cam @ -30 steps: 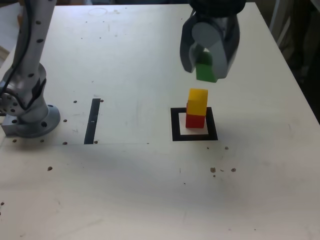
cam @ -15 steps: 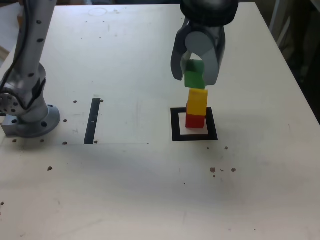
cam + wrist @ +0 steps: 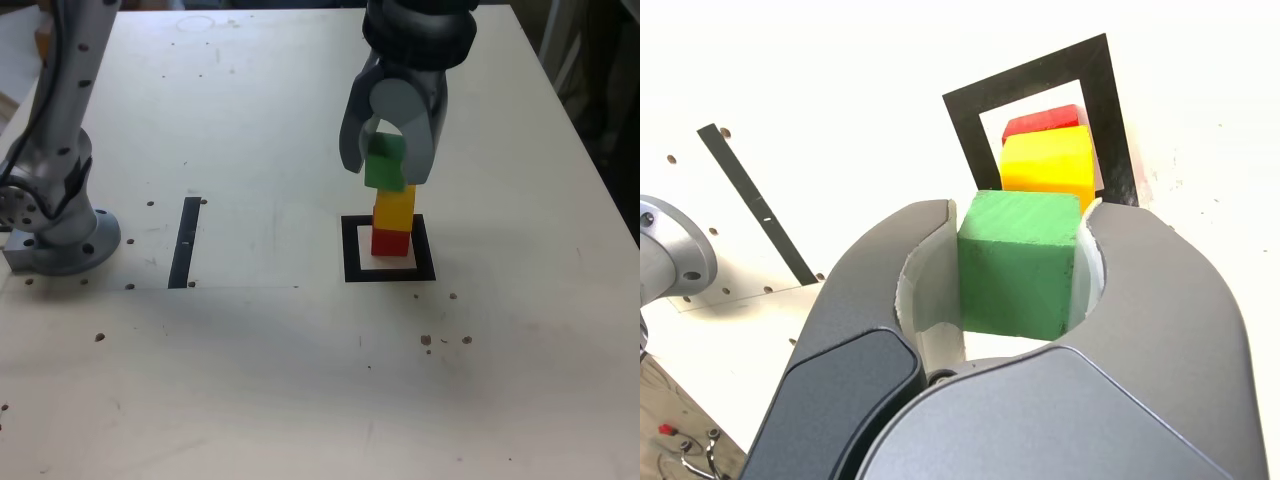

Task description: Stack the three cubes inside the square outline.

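Note:
The red cube (image 3: 390, 242) stands inside the black square outline (image 3: 352, 250), with the yellow cube (image 3: 394, 208) stacked on it. My gripper (image 3: 385, 168) is shut on the green cube (image 3: 385, 163), holding it just over the yellow cube, slightly toward the exterior view's left; whether the two touch I cannot tell. In the wrist view the green cube (image 3: 1020, 262) sits between the grey fingers (image 3: 880, 300), with the yellow cube (image 3: 1048, 162), red cube (image 3: 1042, 120) and outline (image 3: 965, 120) beyond it.
The arm's grey base (image 3: 55, 235) stands at the exterior view's left. A narrow black strip (image 3: 185, 242) lies on the pale table (image 3: 250, 350) between base and outline. Small dark screw holes dot the tabletop.
The gripper has come down and toward the exterior view's left with the green cube, from well above the stack to just over the yellow cube.

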Robot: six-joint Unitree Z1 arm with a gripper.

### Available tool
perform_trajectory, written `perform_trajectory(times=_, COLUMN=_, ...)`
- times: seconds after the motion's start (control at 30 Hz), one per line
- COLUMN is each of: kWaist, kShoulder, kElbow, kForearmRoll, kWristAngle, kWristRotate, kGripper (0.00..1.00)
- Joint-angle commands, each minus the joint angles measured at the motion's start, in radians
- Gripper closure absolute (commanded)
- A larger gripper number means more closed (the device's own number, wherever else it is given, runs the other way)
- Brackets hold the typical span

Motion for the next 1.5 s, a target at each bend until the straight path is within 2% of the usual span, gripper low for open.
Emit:
perform_trajectory(times=0.0, kWaist=0.005, kShoulder=0.017, kElbow=-0.005, kForearmRoll=0.010, kWristAngle=-0.003, kWristRotate=0.005, kGripper=0.91)
perform_trajectory(times=0.33, kWaist=0.015, kShoulder=0.031, kElbow=-0.001, kForearmRoll=0.009, kWristAngle=-0.007, kWristRotate=0.008, kGripper=0.89)
perform_trajectory(times=0.6, kWaist=0.018, kShoulder=0.042, kElbow=-0.004, kForearmRoll=0.008, kWristAngle=-0.016, kWristRotate=0.008, kGripper=0.77)
perform_trajectory(times=0.83, kWaist=0.018, kShoulder=0.046, kElbow=-0.011, kForearmRoll=0.007, kWristAngle=-0.017, kWristRotate=0.012, kGripper=0.57)
perform_trajectory(times=1.07, kWaist=0.018, kShoulder=0.046, kElbow=-0.022, kForearmRoll=0.007, kWristAngle=0.000, kWristRotate=0.016, kGripper=0.47)
perform_trajectory(times=1.47, kWaist=0.018, kShoulder=0.046, kElbow=-0.015, kForearmRoll=0.007, kWristAngle=-0.004, kWristRotate=0.017, kGripper=0.09)
